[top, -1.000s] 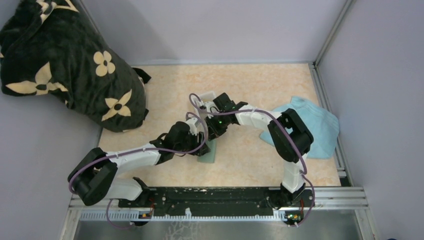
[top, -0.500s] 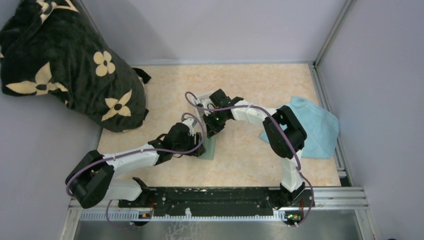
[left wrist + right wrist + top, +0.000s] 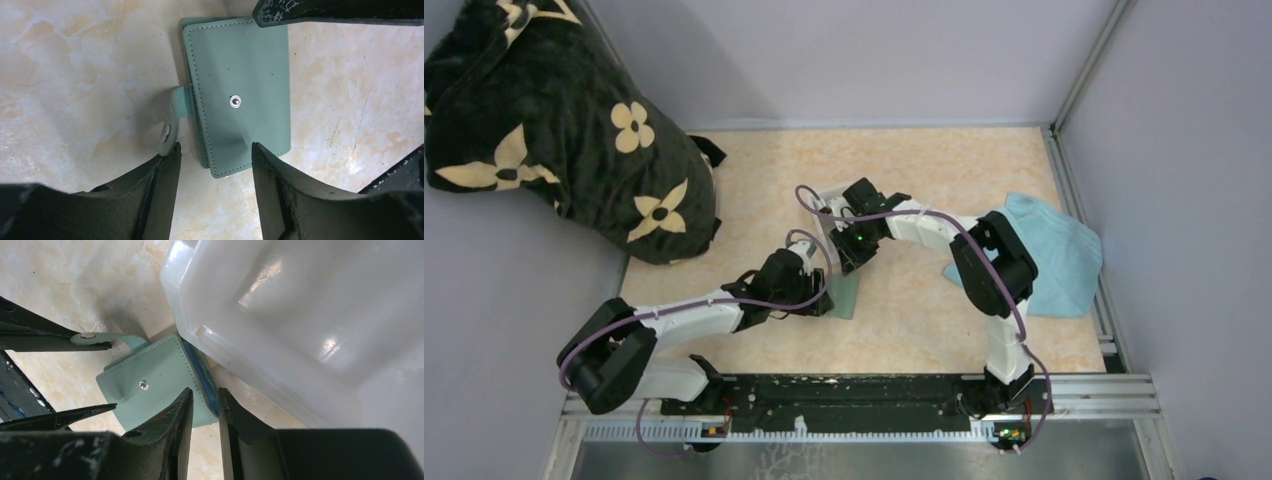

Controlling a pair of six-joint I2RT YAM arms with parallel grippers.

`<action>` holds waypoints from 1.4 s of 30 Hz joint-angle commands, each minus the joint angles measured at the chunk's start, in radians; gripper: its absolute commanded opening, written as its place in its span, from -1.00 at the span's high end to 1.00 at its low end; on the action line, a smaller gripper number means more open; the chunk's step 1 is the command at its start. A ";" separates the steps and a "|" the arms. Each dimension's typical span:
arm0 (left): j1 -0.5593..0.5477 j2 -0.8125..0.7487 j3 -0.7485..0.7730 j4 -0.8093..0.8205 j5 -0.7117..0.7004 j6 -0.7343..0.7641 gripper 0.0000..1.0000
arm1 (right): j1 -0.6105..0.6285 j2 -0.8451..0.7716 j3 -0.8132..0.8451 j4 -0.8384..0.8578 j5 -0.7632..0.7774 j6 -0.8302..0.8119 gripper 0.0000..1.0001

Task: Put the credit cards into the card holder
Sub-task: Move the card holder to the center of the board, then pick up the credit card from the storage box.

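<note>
Two grippers meet at one spot in the middle of the table [image 3: 924,320]. The left gripper [image 3: 214,152] has its fingers spread wide, one on each side of the closest end of the card holder [image 3: 240,75]. The right gripper [image 3: 205,395] has its fingers only slightly parted around the holder's far edge, where a blue strip [image 3: 200,372] shows; contact cannot be judged. The card holder lies flat and folded, grey-green outside up, with its snap stud [image 3: 235,101] exposed and its strap [image 3: 175,117] hanging loose at one side. A white tray [image 3: 300,315] sits just beyond it on the far side. Farther out are a light blue towel [image 3: 1064,250] at right and a dark flowered cloth [image 3: 554,130] at far left.
</note>
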 commanded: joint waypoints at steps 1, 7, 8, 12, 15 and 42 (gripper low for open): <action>-0.004 0.011 -0.023 0.049 0.056 -0.030 -0.21 | 0.010 -0.114 -0.001 0.006 0.044 0.004 0.42; -0.005 0.011 -0.038 0.081 0.108 -0.066 -0.17 | 0.024 -0.199 -0.017 -0.004 0.091 0.020 0.27; -0.005 0.011 -0.041 0.089 0.116 -0.074 -0.17 | 0.025 -0.214 -0.021 -0.002 0.096 0.024 0.27; -0.005 0.010 -0.066 0.121 0.146 -0.107 -0.14 | 0.026 -0.260 -0.026 -0.011 0.122 0.030 0.27; -0.006 0.002 -0.091 0.145 0.164 -0.132 -0.13 | 0.027 -0.277 -0.015 -0.013 0.146 0.031 0.27; -0.014 -0.337 -0.026 -0.039 0.043 -0.135 -0.18 | -0.041 0.191 0.608 -0.090 0.240 0.048 0.03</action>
